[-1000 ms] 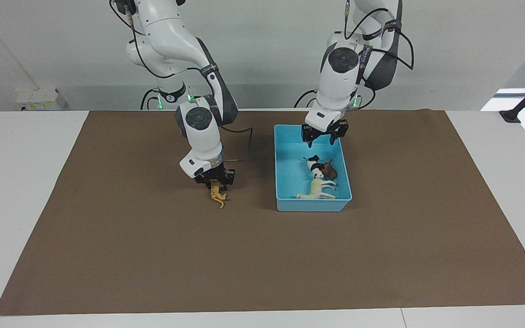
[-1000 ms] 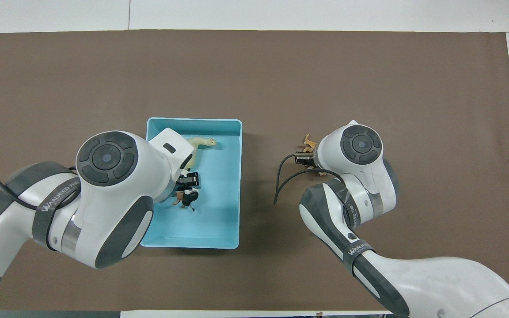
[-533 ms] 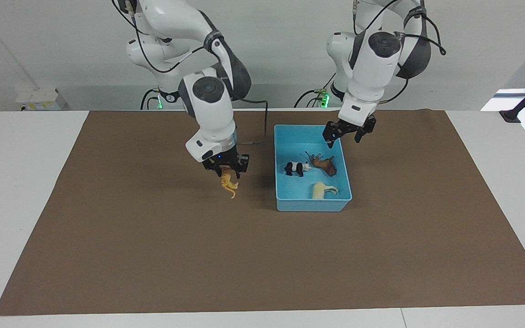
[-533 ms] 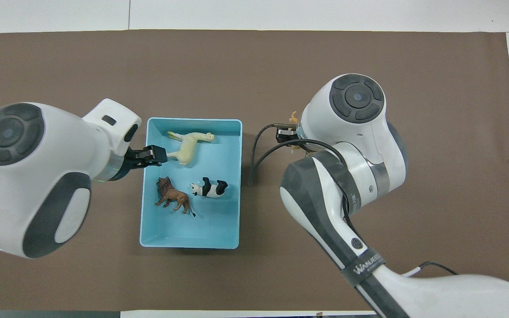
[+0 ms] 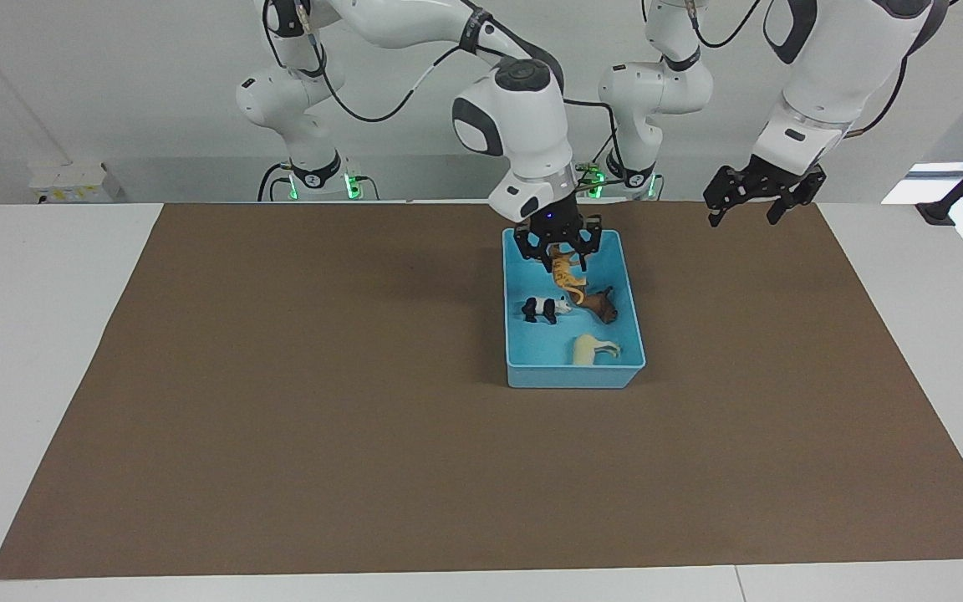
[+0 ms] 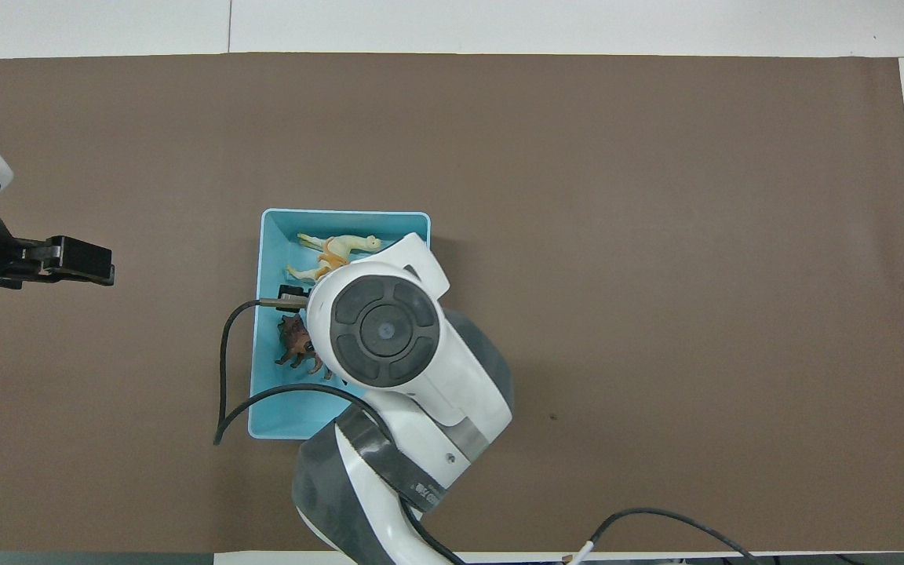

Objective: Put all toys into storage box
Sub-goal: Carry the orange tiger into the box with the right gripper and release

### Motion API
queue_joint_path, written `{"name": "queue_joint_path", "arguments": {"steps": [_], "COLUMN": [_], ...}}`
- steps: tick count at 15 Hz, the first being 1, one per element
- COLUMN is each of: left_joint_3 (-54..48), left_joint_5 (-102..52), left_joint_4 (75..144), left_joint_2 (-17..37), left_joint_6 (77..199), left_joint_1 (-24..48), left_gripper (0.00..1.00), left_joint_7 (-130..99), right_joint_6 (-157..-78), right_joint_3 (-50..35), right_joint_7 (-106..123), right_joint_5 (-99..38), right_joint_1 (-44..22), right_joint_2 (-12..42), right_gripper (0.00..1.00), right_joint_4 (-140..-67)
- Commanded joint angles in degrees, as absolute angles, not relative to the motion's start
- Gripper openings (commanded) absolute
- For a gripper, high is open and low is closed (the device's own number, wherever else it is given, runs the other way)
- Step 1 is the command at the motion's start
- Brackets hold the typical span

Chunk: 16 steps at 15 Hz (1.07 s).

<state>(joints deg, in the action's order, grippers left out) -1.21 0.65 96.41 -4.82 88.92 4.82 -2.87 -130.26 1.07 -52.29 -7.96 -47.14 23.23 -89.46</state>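
My right gripper (image 5: pixel 559 251) is shut on the orange-tan tiger (image 5: pixel 566 278) and holds it in the air over the light blue storage box (image 5: pixel 573 376), near the box's middle. In the box lie the black-and-white panda (image 5: pixel 542 309), the dark brown lion (image 5: pixel 600 306) and the cream-white horse (image 5: pixel 592 349). My left gripper (image 5: pixel 753 201) is open and empty, raised over the mat toward the left arm's end of the table. In the overhead view the right arm covers much of the box (image 6: pixel 264 259). The horse (image 6: pixel 350 245), the lion (image 6: pixel 295 345) and a bit of the tiger (image 6: pixel 331 251) show; the panda is hidden.
A brown mat (image 5: pixel 281 418) covers most of the white table. A black cable (image 6: pixel 224 369) hangs from the right wrist beside the box. The left gripper (image 6: pixel 99 267) is over bare mat, well apart from the box.
My right gripper has carried the tiger from over the mat to over the box. My left gripper has risen and drawn away from the box toward the left arm's end.
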Motion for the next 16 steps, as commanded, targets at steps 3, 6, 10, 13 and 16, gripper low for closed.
{"name": "queue_joint_path", "arguments": {"steps": [3, 6, 10, 13, 16], "left_joint_3": [-4.13, -4.13, -3.69, -3.60, -3.69], "left_joint_5": [1.23, 0.97, -0.09, -0.09, -0.09], "left_joint_4": [93.08, 89.84, 89.47, 89.65, 91.84], "left_joint_2": [-1.59, 2.00, 1.85, 1.14, 0.18], "left_joint_6": [89.47, 88.07, 86.67, 86.31, 86.92], "left_joint_1": [0.26, 0.18, -0.09, -0.09, -0.09], "left_gripper": [1.00, 1.00, 1.00, 1.00, 1.00], "left_joint_7": [2.11, 2.11, 2.81, 5.45, 5.02], "right_joint_6": [-131.40, -130.61, -123.07, -120.59, -115.95], "right_joint_3": [1.23, 2.28, 3.43, 3.43, 3.43], "right_joint_7": [-56.22, -62.48, -61.70, -54.88, -35.93], "right_joint_5": [-8.53, -8.17, -7.91, -6.51, -6.42], "right_joint_1": [-47.46, -45.97, -39.40, -31.76, -22.79], "right_joint_2": [25.23, 24.61, 18.56, 14.86, 12.49], "right_gripper": [0.92, 1.00, 1.00, 1.00, 1.00], "right_joint_4": [-89.92, -89.30, -88.42, -88.68, -89.03]}}
